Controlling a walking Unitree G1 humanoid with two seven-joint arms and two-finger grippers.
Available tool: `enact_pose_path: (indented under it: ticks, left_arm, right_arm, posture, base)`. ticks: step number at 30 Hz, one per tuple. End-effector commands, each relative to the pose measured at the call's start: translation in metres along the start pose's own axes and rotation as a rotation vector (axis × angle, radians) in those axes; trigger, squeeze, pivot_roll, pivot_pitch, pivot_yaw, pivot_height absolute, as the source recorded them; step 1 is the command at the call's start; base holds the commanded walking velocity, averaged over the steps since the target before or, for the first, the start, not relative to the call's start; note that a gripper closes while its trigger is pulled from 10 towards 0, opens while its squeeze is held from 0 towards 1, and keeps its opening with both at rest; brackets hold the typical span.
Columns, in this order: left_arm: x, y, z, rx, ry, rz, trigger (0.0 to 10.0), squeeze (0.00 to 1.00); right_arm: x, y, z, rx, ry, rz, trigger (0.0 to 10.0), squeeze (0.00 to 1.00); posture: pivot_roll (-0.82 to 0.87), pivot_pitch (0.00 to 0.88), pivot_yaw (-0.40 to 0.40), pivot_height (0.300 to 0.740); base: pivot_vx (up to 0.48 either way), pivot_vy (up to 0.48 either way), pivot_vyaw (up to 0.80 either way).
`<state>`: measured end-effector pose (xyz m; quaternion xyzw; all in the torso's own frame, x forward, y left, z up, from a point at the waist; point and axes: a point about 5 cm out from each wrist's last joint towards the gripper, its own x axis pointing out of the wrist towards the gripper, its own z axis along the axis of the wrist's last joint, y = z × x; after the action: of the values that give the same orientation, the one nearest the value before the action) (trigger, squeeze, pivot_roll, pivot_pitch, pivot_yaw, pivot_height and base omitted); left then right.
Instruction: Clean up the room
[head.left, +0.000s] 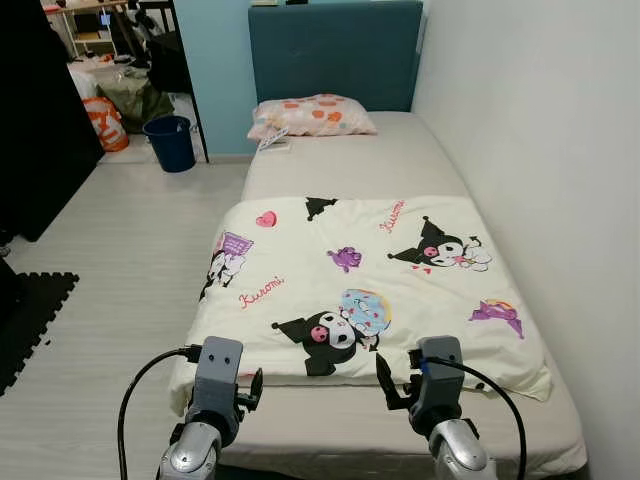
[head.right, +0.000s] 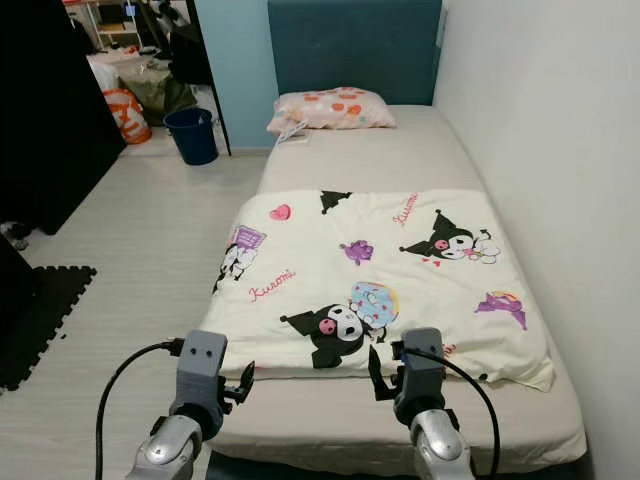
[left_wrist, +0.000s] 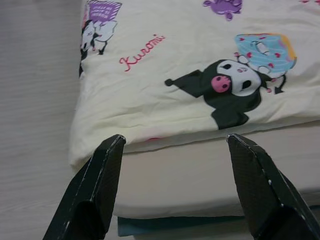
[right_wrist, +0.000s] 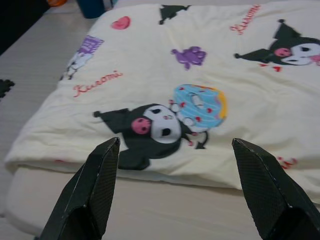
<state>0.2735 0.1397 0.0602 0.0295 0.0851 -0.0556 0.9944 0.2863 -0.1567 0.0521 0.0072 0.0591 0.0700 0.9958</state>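
A bed (head.left: 350, 170) with a beige sheet runs lengthwise away from the robot, its right side against a white wall (head.left: 540, 150) and a teal headboard (head.left: 335, 52) at the far end. A cream quilt (head.left: 360, 290) printed with cartoon figures, hearts and red lettering lies spread flat over the near half of the bed, its near edge short of the foot so that a strip of bare sheet shows below it; its left edge hangs slightly over the side of the mattress. A pink pillow (head.left: 312, 116) with orange spots sits at the head, toward the left, with a small white thing just beside its near left corner, too small to tell. The left gripper (left_wrist: 172, 187) is raised at the foot of the bed near the quilt's near left corner, fingers (left_wrist: 95, 190) spread wide and holding nothing. The right gripper (right_wrist: 177, 187) is raised beside it, toward the middle of the quilt's near edge, also spread wide and empty. Neither touches the quilt. Left of the bed is pale wood-look floor (head.left: 130, 260), with a black foam mat (head.left: 30, 315) at the left edge. Farther back stand a blue bucket (head.left: 170, 142) and an orange-and-white bag (head.left: 105, 122), near a cluttered corner with shelves.
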Motion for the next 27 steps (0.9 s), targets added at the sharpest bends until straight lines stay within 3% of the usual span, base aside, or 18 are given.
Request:
enact_pose_path:
  ticks: [1, 3, 16, 22, 27]
  left_arm:
    - [-0.0020, 0.0043, -0.0065, 0.021, 0.027, 0.010, 10.0, 0.00]
    - [-0.0019, 0.0035, -0.0071, 0.034, 0.028, 0.001, 10.0, 0.00]
    - [-0.0009, 0.0025, -0.0069, 0.046, 0.031, 0.001, 10.0, 0.00]
    - [-0.0011, 0.0033, -0.0084, 0.003, 0.041, 0.002, 10.0, 0.00]
    - [-0.0016, 0.0045, -0.0062, 0.026, 0.012, 0.005, 10.0, 0.00]
  right_arm:
    - [-0.0014, 0.0026, -0.0033, 0.012, 0.009, 0.005, 10.0, 0.00]
    - [-0.0013, 0.0031, -0.0032, 0.013, 0.008, 0.008, 10.0, 0.00]
    - [-0.0021, 0.0028, -0.0035, 0.014, 0.008, 0.009, 10.0, 0.00]
    - [-0.0018, 0.0030, -0.0030, 0.013, 0.007, 0.011, 10.0, 0.00]
    - [-0.0013, 0.0033, -0.0029, 0.015, 0.007, 0.013, 10.0, 0.00]
  posture:
    - [-0.07, 0.128, 0.018, 0.740]
    - [-0.07, 0.129, 0.018, 0.740]
    - [-0.07, 0.117, 0.020, 0.740]
    - [-0.08, 0.114, 0.017, 0.740]
    - [-0.07, 0.112, 0.016, 0.740]
  base:
    - [0.000, 0.000, 0.00]
    - [0.000, 0.000, 0.00]
    - [0.000, -0.480, 0.00]
    - [0.000, 0.320, 0.00]
    - [0.000, 0.288, 0.00]
